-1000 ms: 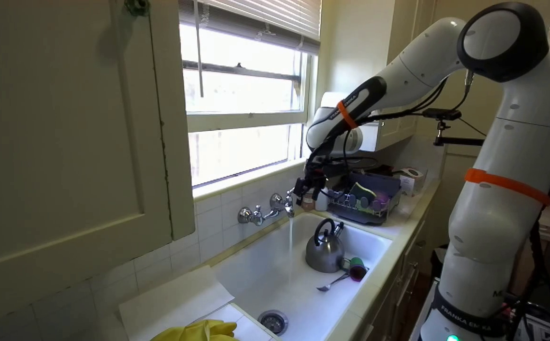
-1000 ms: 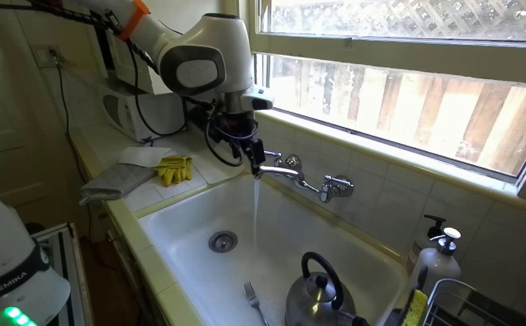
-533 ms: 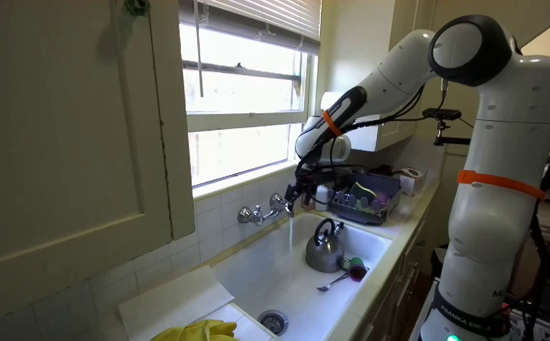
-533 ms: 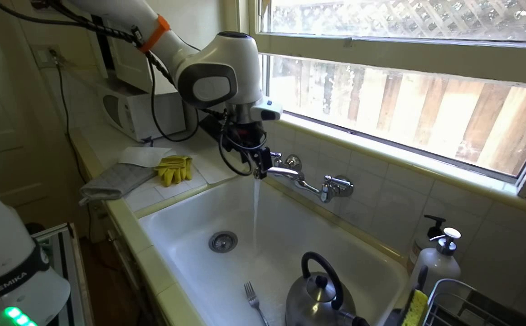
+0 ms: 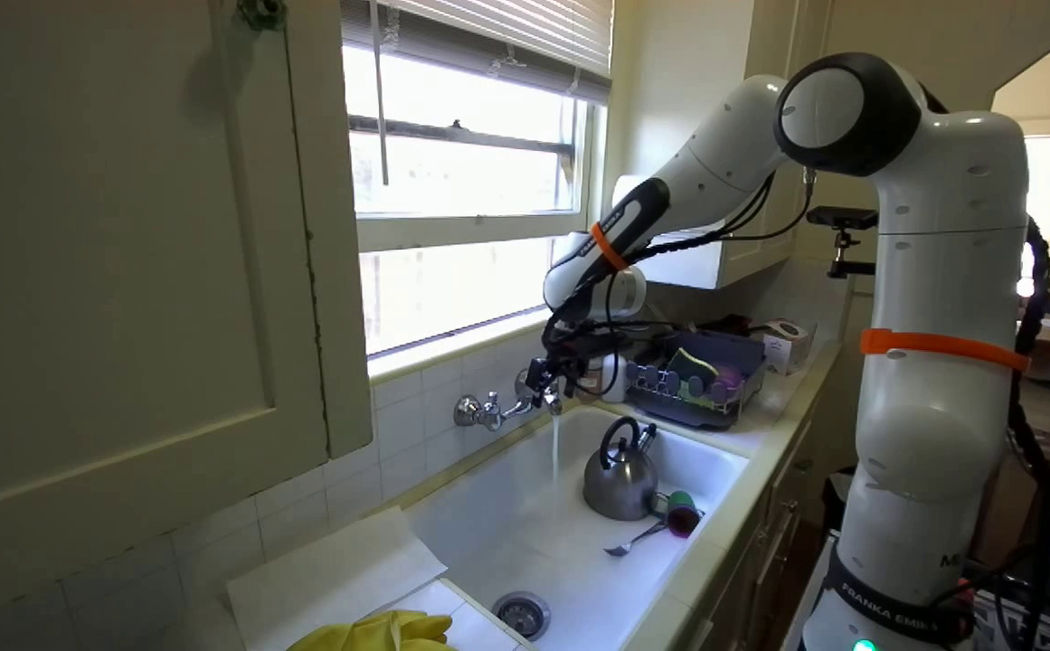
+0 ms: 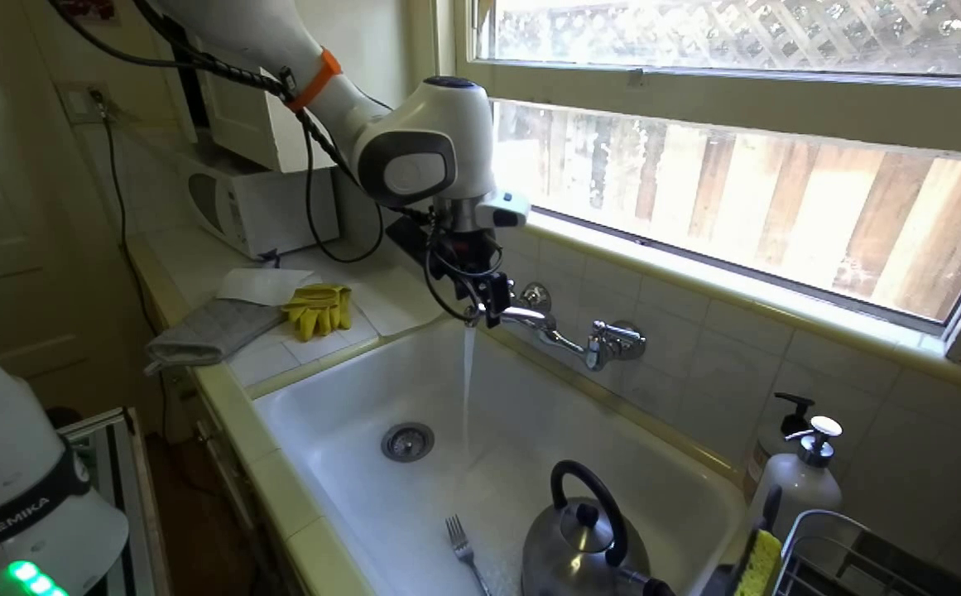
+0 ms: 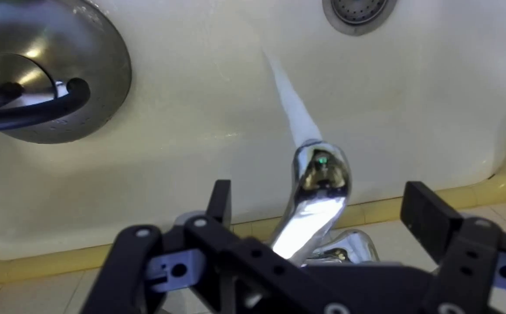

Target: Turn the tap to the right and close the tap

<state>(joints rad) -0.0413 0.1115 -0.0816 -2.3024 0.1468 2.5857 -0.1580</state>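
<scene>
Fingers (image 7: 429,221) have slid closer to the tiled wall (image 6: 687,368) now, spread wide, the tap (image 7: 318,200) showing between them in the wrist view, water (image 7: 291,104) streaming ahead of them!

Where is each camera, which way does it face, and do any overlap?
Wrist view: above the tap, looking down into the sink; the open gripper shows.
An exterior view: by the yellow gloves, facing the dish rack; nearly the whole arm shows.
An exterior view: by the dish rack, facing back toward the gloves; forearm, gripper and part of the base show.
Shared: tap, kettle and gloves, in both exterior views.
</scene>
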